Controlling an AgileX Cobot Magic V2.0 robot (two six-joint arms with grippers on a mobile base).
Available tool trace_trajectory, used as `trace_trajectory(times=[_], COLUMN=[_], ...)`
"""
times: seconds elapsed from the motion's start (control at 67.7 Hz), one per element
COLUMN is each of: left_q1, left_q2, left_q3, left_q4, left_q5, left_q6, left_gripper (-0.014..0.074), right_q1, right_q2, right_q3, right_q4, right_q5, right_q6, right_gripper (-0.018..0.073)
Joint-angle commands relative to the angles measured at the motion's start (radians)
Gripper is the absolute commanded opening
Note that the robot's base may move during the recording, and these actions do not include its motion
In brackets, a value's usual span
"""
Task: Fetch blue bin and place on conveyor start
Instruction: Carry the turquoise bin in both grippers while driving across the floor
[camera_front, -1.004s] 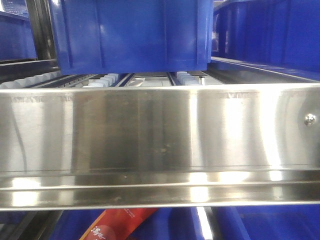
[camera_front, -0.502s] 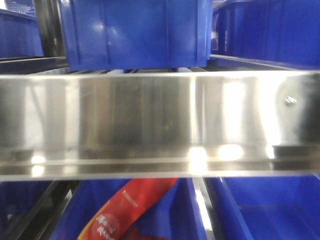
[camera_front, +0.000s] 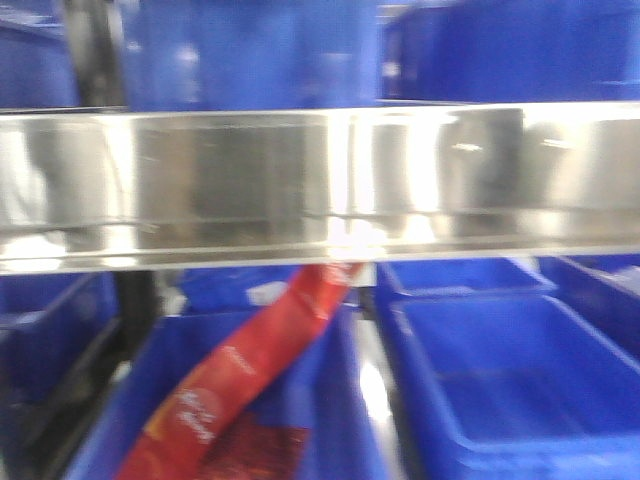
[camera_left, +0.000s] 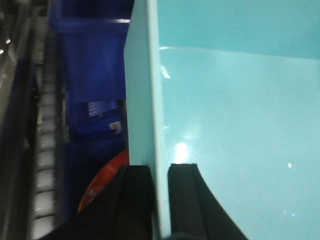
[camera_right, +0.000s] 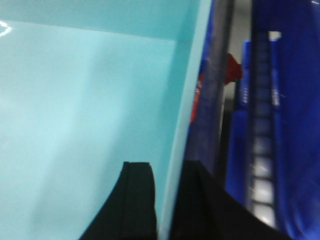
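Looking through the left wrist camera, you see the left gripper (camera_left: 160, 174) closed to a narrow gap on one side wall of the blue bin (camera_left: 240, 125). One black finger (camera_left: 136, 200) presses on the outside of the wall and the other on the inside. The right wrist camera shows the same grip on the opposite wall: the right gripper (camera_right: 167, 172) pinches the thin rim, with its inner finger (camera_right: 137, 200) over the pale floor of the bin (camera_right: 75, 110). So the bin is held between the two grippers, one wall in each. To the left of the bin there is a row of pale rollers (camera_left: 42, 150), with dark blue crates (camera_left: 95, 60) beside it. A red packet (camera_left: 102, 182) shows low, near the left finger. The front camera is blurred. A shiny steel rail (camera_front: 320, 180) crosses the whole view, with dark blue crates (camera_front: 480, 380) above and below it. The red packet (camera_front: 250, 375) lies in a lower crate and leans up toward the rail.
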Motion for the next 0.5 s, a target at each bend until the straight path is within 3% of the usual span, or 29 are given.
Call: trace_trajectory(times=[0.0, 0.487], left_q1=[-0.005, -0.005], left_q2=[-0.013, -0.013], left_q3=[-0.009, -0.009], left_q4=[-0.017, -0.017], left_q5=[-0.106, -0.159], left_q6=[0.004, 0.004], left_gripper=[-0.0111, -0.0111], right_q1=[-0.004, -0.004], right_q2=[-0.016, -0.016], right_q3=[-0.01, -0.01], right_q4=[-0.001, -0.001], right_q5=[-0.015, -0.015], right_q6=[-0.018, -0.018], right_gripper=[-0.0151, -0.0151])
